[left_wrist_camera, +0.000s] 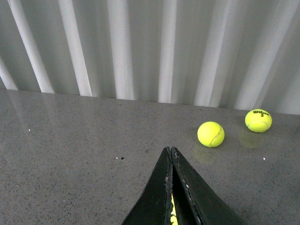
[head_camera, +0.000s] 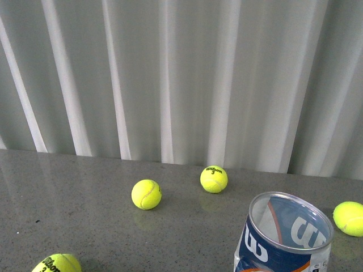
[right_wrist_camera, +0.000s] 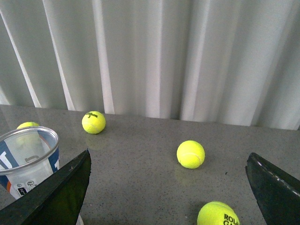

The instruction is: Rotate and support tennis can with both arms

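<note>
Can [head_camera: 283, 238] upright near table [head_camera: 85, 226] edge | left tool [left_wrist_camera: 170, 154] pinched together | right tool [right_wrist_camera: 168, 187] wide

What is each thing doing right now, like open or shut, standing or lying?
Clear plastic Wilson tennis can with navy label: upright, lid off, no balls seen inside.
Left end effector: shut, fingertips together.
Right end effector: open wide, nothing between the fingers.
Yellow tennis balls: loose on the grey table, apart.

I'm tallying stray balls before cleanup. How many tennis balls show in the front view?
4. One at mid-table, one just behind it near the curtain, one at the right edge beside the tennis can, one cut off at the bottom left. More may lie outside the frame.
</note>
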### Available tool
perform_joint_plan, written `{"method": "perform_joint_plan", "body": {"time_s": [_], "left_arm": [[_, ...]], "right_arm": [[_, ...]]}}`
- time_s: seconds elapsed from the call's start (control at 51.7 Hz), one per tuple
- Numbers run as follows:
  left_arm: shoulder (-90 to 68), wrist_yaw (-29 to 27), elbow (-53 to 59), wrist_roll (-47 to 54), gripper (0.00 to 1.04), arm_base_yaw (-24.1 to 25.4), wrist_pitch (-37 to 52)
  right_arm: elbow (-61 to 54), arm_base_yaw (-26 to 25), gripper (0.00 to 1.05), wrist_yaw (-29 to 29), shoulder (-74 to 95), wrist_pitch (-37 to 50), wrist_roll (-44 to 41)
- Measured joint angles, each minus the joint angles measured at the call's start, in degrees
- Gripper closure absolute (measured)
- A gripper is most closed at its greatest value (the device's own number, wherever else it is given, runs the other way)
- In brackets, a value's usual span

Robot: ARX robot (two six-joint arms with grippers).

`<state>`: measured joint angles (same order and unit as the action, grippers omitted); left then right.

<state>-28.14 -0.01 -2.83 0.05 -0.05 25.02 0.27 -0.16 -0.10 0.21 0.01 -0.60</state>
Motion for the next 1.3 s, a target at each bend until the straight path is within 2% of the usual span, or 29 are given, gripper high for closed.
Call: {"method": "perform_joint_plan", "body": {"time_s": [0.831,0.908,0.947,1.295], "left_arm": [[18.6,0.0,1.4,-0.2,1.01,0.0,-15.2],[24.6,0.0,1.4,-0.2,1.01,0.0,-23.3],[26.2,0.0,1.4,-0.2,1.01,0.0,-24.5],[27.9,0.0,1.4,-0.2,1.01,0.0,-24.9]], "right_arm": [[0.0,0.0,0.07,0.0,0.0,0.0,0.0],[0.0,0.0,0.07,0.0,0.0,0.0,0.0],[0.0,0.0,0.07,0.0,0.0,0.0,0.0],[0.0,0.0,0.07,0.0,0.0,0.0,0.0]]}}
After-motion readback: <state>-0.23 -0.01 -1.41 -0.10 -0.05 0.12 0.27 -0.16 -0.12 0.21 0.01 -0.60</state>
